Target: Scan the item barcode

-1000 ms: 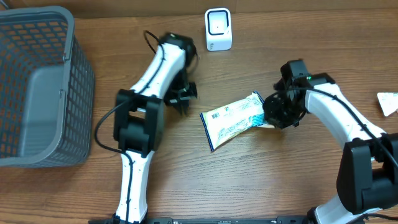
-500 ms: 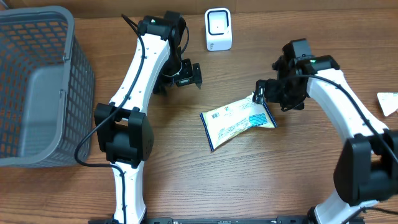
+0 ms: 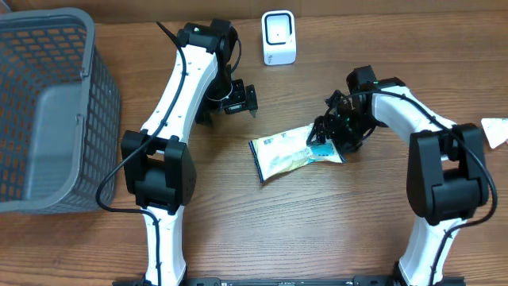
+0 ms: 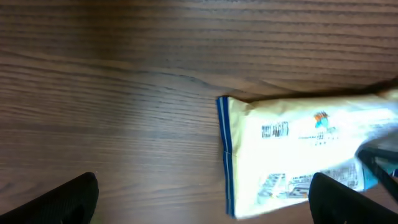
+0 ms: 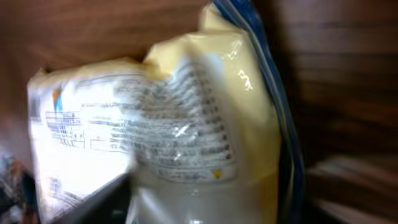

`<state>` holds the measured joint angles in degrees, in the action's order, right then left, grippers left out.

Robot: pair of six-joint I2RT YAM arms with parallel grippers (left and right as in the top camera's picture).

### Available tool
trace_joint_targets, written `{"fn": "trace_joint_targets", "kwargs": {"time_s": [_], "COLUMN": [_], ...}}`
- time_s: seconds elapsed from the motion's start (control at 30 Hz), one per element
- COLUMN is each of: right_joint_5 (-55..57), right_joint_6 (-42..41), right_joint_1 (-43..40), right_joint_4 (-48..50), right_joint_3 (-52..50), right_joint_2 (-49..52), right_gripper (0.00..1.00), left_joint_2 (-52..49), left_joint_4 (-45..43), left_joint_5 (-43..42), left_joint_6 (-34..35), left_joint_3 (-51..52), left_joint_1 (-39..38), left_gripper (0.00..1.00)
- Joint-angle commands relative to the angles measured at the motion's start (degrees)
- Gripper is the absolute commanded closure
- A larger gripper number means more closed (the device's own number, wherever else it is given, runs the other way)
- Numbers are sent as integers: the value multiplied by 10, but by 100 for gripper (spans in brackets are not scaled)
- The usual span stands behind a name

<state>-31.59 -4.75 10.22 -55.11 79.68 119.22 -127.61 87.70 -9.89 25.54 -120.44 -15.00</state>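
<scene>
left gripper (image 3: 230, 102): spread wide, far-left of the packet (image 3: 284, 151)
right gripper (image 3: 332, 135): on packet's right end, grip unclear
scanner (image 3: 279, 37): far edge

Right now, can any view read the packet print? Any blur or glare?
Overhead: sharp and evenly lit, but the packet is too small to read. Left wrist: mostly sharp, but the print is too small to read. Right wrist: the packet fills the frame in soft focus, with specks of glare on the film and a dark right side; lines of text show but can't be read.
</scene>
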Motion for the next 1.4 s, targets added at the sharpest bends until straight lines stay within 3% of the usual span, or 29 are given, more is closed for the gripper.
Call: {"fn": "trace_joint_targets", "kwargs": {"time_s": [0.0,0.03,0.07,0.53,0.6,0.7,1.1,1.37], "right_joint_5": [-17,-18,-17,-60,-46,14,274,482], "right_joint_6": [-12,-17,-22,-27,-27,-27,-26,-25], "right_joint_1": [4,3,3,-24,-25,-25,-24,2], "right_joint_4": [7,9,10,46,64,77,28,-27], "right_joint_3": [-7,-7,-7,92,112,139,279,299], "right_joint_2": [23,23,23,-23,-35,-51,-115,-115], "right_gripper": [70,89,96,96,96,96,96,96], "left_joint_2": [1,1,1,1,1,1,1,1], "left_joint_4": [1,0,0,-6,-10,-20,-34,-36], "left_joint_5": [-6,-6,-6,0,0,-1,2,15], "left_joint_6": [-3,-3,-3,-2,-2,5,4,4], "left_joint_3": [2,3,2,3,3,3,3,3], "left_joint_1": [-4,-4,-4,-4,-3,-1,0,0], "left_gripper": [0,0,0,0,9,12,9,9]}}
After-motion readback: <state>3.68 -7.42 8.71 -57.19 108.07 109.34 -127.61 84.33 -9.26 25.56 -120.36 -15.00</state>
